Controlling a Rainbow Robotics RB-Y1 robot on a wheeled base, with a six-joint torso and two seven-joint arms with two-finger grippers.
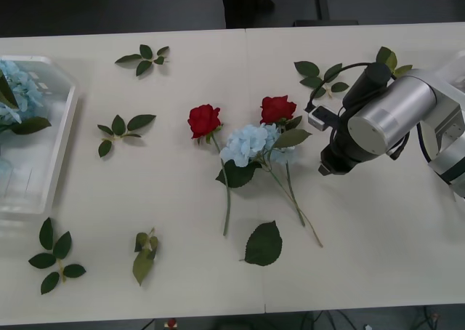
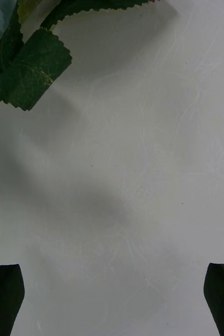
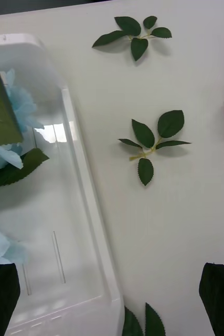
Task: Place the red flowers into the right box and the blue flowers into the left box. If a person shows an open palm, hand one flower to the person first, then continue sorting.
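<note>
On the smooth white desk (image 1: 363, 250), two red flowers (image 1: 204, 119) with tight, rounded heads lie near the middle, one to the left and one (image 1: 277, 108) just right of it, both on thin green stems. Between and slightly nearer than them rests one blue flower (image 1: 249, 142), a fluffy pale cluster with broad serrated leaves, touching the right rose's stem. At the far left sits the left box (image 1: 62, 145), a shallow glossy white plastic tray with a raised rim and slotted bottom; pale-blue flowers with big leaves lie inside it (image 3: 14, 105), how many cannot be told. Six loose green leaf sprigs (image 1: 122, 130) and a single broad leaf (image 1: 263, 244) are scattered over the desk. The right gripper (image 2: 112, 299) hangs just right of the central flowers, its black fingers (image 2: 4, 294) spread wide apart over bare desk, holding nothing. The left gripper (image 3: 112, 299) points towards the left box's near right corner, black fingers likewise apart and empty.
</note>
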